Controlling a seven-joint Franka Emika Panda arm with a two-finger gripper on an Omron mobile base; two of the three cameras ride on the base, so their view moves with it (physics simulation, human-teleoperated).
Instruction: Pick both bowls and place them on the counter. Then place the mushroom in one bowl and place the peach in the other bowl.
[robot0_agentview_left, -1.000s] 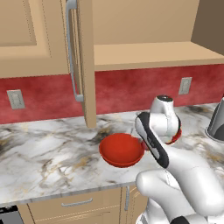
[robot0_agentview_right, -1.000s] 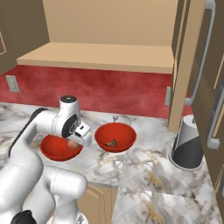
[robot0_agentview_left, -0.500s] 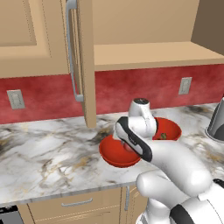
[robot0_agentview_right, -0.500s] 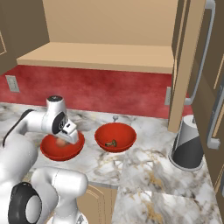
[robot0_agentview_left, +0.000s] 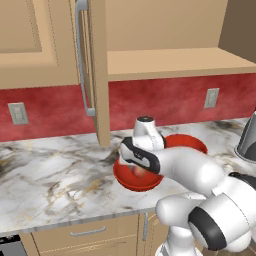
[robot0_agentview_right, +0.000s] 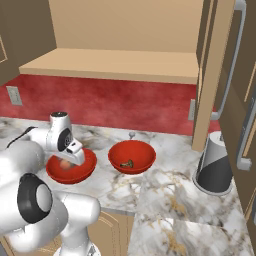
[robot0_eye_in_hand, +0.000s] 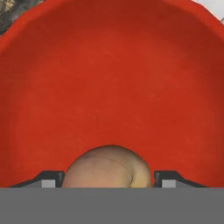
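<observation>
Red bowl (robot0_eye_in_hand: 109, 78): peach (robot0_eye_in_hand: 107, 168) seemingly between pincer (robot0_eye_in_hand: 108, 178) tips

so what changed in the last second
The arm moved farther into the red bowl without the mushroom, carrying the peach between the pincer fingers, now low inside it. Both bowls, the mushroom and the counter stayed put.

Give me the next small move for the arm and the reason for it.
Probably open the tool and let go. It holds the peach between its fingertips, low over the left red bowl on the counter. The mushroom already lies in the other bowl, so releasing here would likely finish the job.
</observation>
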